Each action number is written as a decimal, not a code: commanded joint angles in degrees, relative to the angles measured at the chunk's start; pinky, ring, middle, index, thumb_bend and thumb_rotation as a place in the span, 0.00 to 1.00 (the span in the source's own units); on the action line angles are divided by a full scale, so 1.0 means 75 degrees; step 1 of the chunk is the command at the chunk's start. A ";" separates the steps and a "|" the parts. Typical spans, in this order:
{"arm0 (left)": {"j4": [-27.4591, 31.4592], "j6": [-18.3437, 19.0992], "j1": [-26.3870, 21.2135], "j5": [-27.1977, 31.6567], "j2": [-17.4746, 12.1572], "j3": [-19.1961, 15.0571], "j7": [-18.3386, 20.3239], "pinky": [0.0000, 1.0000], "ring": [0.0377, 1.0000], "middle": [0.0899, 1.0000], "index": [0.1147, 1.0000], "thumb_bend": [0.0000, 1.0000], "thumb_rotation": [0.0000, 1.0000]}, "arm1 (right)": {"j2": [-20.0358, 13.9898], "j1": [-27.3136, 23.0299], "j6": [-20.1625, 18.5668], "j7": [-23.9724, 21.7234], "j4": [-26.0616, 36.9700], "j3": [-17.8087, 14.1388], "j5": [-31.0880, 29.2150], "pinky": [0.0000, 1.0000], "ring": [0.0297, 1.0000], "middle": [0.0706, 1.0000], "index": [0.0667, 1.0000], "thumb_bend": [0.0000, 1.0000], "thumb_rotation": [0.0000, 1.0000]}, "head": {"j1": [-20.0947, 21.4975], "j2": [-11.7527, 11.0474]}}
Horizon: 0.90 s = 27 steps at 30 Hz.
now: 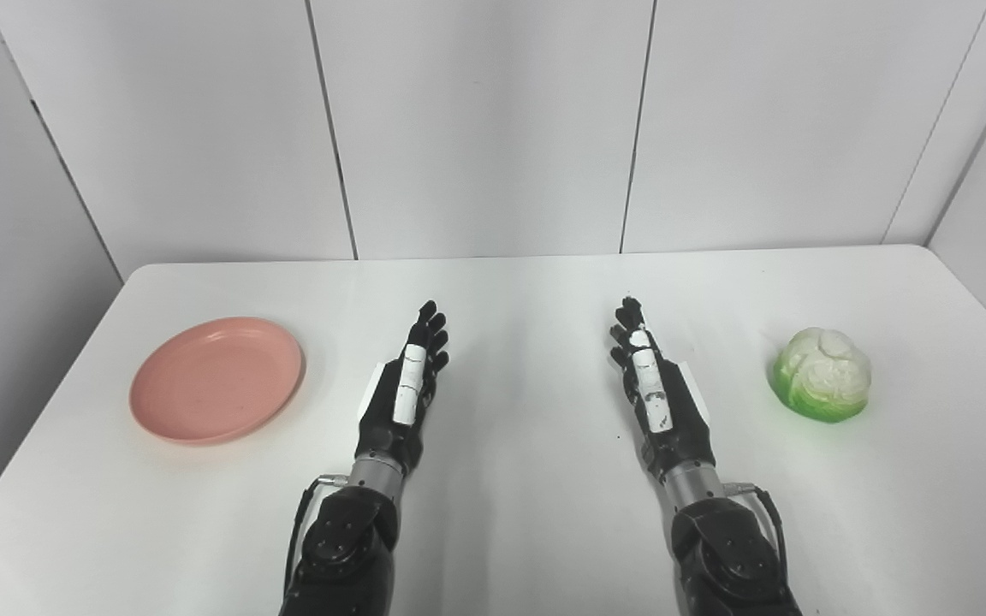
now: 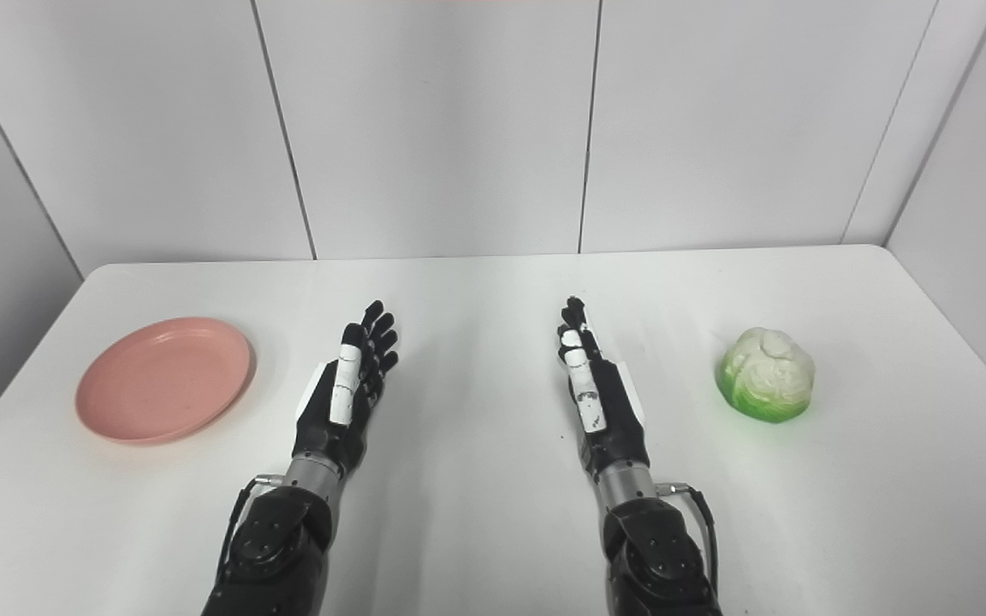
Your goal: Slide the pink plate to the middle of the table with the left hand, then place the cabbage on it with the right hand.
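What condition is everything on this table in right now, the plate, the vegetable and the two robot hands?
pink plate: upright, nothing on it, at the table's left side, untouched.
cabbage: whole, resting on the table at the right, not held.
left hand: open, holding nothing, between plate and table middle.
right hand: open, holding nothing, apart from the cabbage.
table: white, bearing all of these.

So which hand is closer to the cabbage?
The right hand. It rests just left of the cabbage, not touching it. The left hand is farther off, past the right hand, nearer the plate.
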State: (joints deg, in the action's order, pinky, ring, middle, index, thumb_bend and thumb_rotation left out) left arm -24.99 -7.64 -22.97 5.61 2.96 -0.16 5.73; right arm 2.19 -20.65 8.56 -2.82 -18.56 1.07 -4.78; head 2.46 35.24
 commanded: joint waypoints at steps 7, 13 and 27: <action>-0.0102 -0.0224 0.0062 -0.0035 0.0140 0.0023 -0.0107 1.00 1.00 1.00 1.00 0.81 1.00 | -0.0034 -0.0176 0.0094 -0.0130 0.0141 -0.0068 -0.0113 1.00 1.00 1.00 1.00 0.72 1.00 | -0.0769 -0.0154; 0.0618 0.0116 -0.0075 0.0018 0.0243 -0.0028 -0.0284 1.00 1.00 1.00 1.00 0.82 1.00 | -0.0326 -0.0021 0.0061 -0.0276 0.0194 -0.0246 -0.0320 1.00 1.00 1.00 1.00 0.72 1.00 | -0.2216 -0.0543; 0.1341 0.0233 -0.0989 -0.0018 -0.1339 -0.1491 -0.1183 0.88 0.83 0.81 0.80 0.86 1.00 | -0.0712 -0.0098 0.0683 -0.0687 -0.0433 -0.0442 -0.0591 1.00 1.00 1.00 1.00 0.68 1.00 | -0.3218 -0.1056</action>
State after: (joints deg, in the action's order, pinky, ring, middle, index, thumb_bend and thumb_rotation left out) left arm -16.07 -4.30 -27.95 5.39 -6.07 -10.89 -1.98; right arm -2.91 -21.41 10.21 -7.22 -20.35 -1.74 -8.69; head -21.62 27.25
